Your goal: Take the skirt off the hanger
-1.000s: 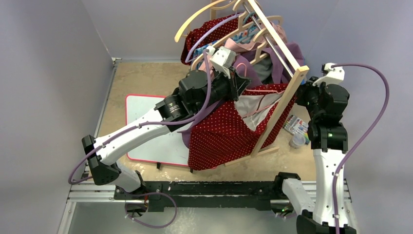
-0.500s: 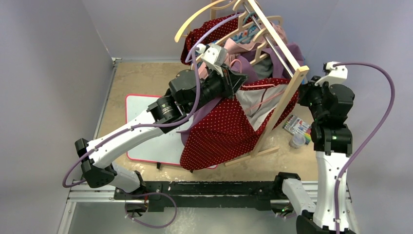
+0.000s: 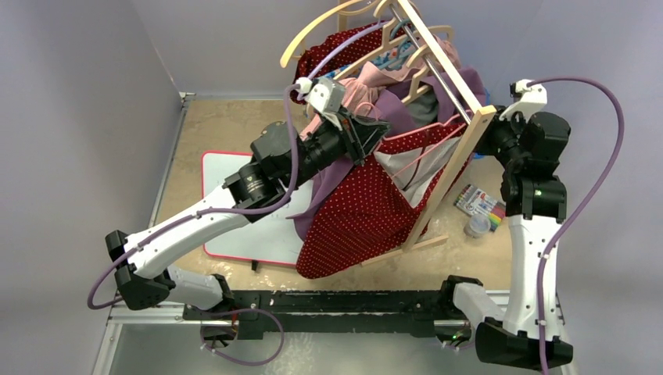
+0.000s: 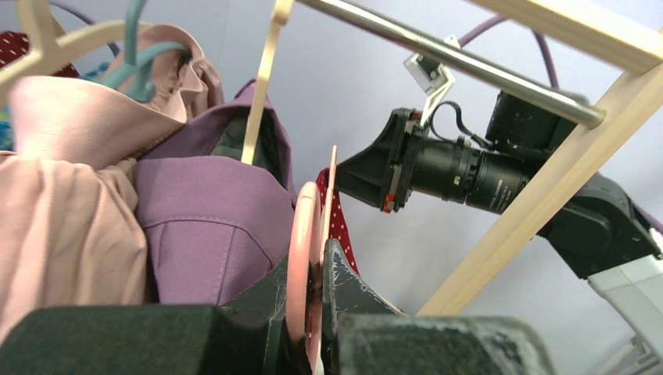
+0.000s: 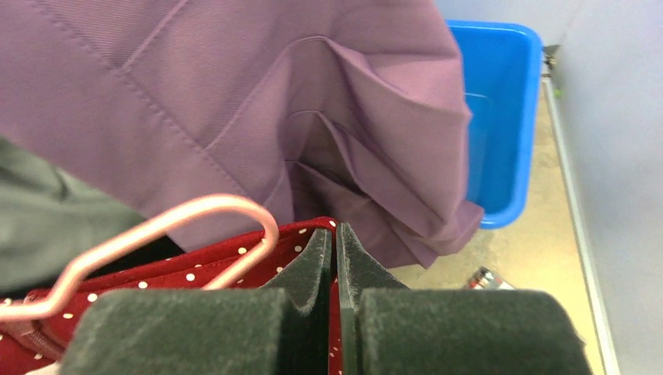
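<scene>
1. The skirt (image 3: 356, 215), red with white dots, hangs in the middle of the overhead frame. It drapes down toward the lower centre from a pink hanger (image 4: 302, 234) beneath the wooden rack (image 3: 449, 168).
2. The left gripper (image 4: 317, 262) has its jaws pressed onto the hanger's flat pink edge. I cannot tell whether any red cloth is caught in there too.
3. The right gripper (image 5: 336, 242) is pinched tight on the skirt's dotted top edge, just beside the hanger's pink wire loop and under a purple garment (image 5: 234, 94).
4. Overhead, the waistband runs from the left jaws at centre frame across to the right jaws at the right edge, behind the rack's post. That line is the hanger's long axis.
5. So each arm holds one end, the left on the hanger and the right on the cloth. To my eye the coming move turns on pulling those two grips apart along that axis, so the waistband slips off the hanger's right end.
6. The crowded garments at upper centre look likely to snag.
</scene>
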{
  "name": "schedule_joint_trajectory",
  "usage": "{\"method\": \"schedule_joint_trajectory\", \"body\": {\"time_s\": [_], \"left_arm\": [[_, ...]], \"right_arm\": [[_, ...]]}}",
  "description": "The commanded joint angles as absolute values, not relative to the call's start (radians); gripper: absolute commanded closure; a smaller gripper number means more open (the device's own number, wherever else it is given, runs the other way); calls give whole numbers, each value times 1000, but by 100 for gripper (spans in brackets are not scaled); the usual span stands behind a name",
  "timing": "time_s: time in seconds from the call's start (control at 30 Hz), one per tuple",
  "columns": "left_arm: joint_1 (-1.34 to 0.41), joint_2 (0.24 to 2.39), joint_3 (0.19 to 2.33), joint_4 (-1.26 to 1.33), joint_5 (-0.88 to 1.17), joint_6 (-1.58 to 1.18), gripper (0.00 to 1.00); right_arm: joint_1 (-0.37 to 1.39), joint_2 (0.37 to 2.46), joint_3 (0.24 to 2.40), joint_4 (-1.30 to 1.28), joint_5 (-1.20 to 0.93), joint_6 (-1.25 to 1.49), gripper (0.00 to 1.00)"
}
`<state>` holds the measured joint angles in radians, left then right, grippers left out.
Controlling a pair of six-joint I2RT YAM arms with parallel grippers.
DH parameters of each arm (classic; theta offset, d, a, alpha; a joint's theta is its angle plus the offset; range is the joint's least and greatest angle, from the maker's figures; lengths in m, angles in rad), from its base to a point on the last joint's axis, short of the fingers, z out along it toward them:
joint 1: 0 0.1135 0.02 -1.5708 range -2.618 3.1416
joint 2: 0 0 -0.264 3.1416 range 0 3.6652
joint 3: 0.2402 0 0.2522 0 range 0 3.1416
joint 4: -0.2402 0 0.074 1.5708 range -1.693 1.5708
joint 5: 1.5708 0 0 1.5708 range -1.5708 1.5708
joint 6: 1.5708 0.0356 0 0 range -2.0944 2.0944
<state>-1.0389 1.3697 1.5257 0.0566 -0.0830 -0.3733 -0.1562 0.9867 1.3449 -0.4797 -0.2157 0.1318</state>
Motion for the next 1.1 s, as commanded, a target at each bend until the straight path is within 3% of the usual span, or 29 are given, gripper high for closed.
{"method": "schedule_joint_trajectory", "body": {"time_s": [0.0, 0.33, 0.8, 1.07], "left_arm": [[-1031, 1300, 1484, 250, -155, -380, 100], [-1032, 1458, 1587, 480, -128, -523, 100], [-1032, 1459, 1613, 524, -188, -583, 100], [-1031, 1482, 1664, 555, -207, -589, 100]], "right_arm": [[-169, 975, 1344, -384, -417, 177, 100], [-169, 930, 1229, -194, -618, 350, 100], [-169, 945, 1149, -149, -571, 379, 100], [-169, 946, 1073, -49, -670, 435, 100]]}}
